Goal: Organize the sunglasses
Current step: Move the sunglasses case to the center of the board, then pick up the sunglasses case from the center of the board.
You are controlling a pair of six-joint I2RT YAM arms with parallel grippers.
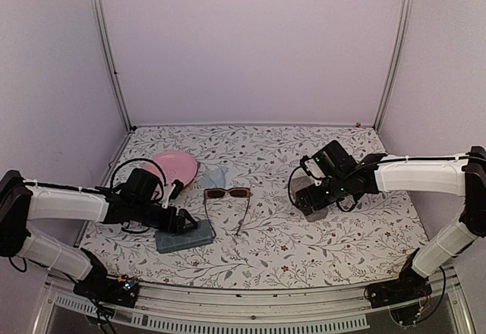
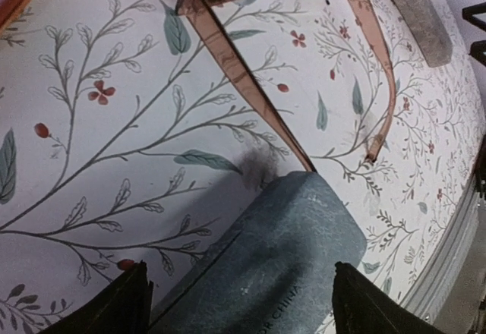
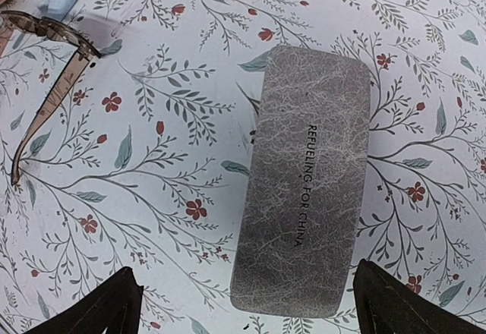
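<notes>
Thin dark sunglasses (image 1: 228, 193) with reddish-brown lenses are seen lying on the white flowery tablecloth (image 1: 304, 250), in the middle between the two arms. Their side arms are folded out and pointed at the near edge. A soft pale blue cloth (image 1: 214, 176) and a round pink plate (image 1: 171, 165) are seen just to their left. The left gripper (image 2: 239, 266) is held with its fingers wide apart around a long blue-grey case (image 2: 288, 235); if the case is squeezed cannot be told. The right gripper (image 3: 244, 269) is held wide apart too, over a long grey-brown case (image 3: 304, 159), and nothing is gripped.
</notes>
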